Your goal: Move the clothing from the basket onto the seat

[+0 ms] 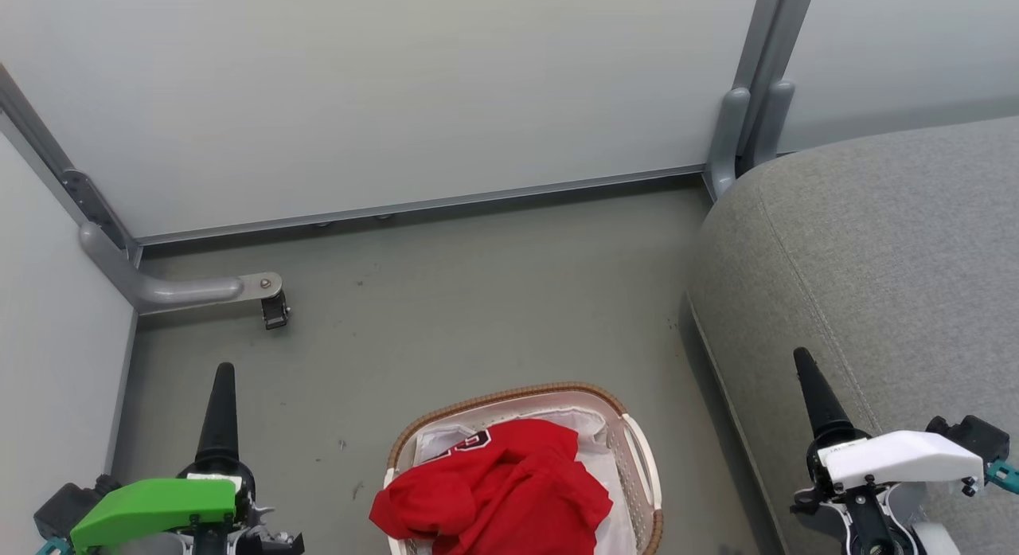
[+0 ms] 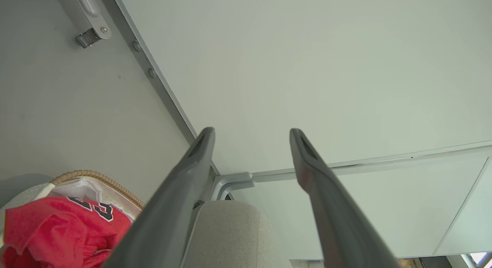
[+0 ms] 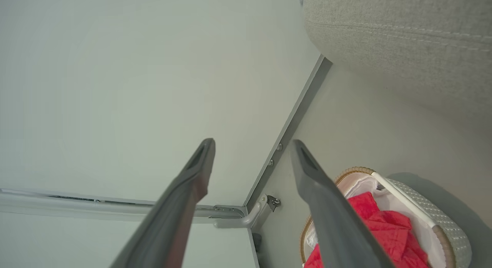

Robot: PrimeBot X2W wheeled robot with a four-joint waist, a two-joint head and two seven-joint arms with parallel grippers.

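Red clothing (image 1: 497, 491) heaped in the basket (image 1: 509, 394), spilling over the near-left rim. Hard to split into 2 garments: just 1 crumpled mass, with black-and-white lettering on an upper fold (partly tucked under, so not fully readable). Thin white liner sheet (image 1: 593, 427) visible behind and to the right of the heap. Basket standing on the grey floor (image 1: 478, 300), near the seat (image 1: 876, 252) but apart from it, with a strip of floor between; near end cut off by the bottom of the head view. Seat running out of the head view at the right and bottom, stitched seam along its top. Left gripper (image 2: 251, 131) over the floor to the left of the basket, fingers (image 2: 169, 206) spread apart and holding nothing; from the head, seen edge-on as 1 dark spike, gap hidden. Right gripper (image 3: 251, 142) above the seat's front edge, fingers (image 3: 326, 206) likewise parted and empty. In the right wrist view, 1 finger covering part of the basket and the heap; in the left wrist view, 1 finger hiding 1 end of the basket and part of the seat's corner. Grey metal bracket (image 1: 183, 288) at the floor's far-left corner, against pale wall panels (image 1: 438, 93).
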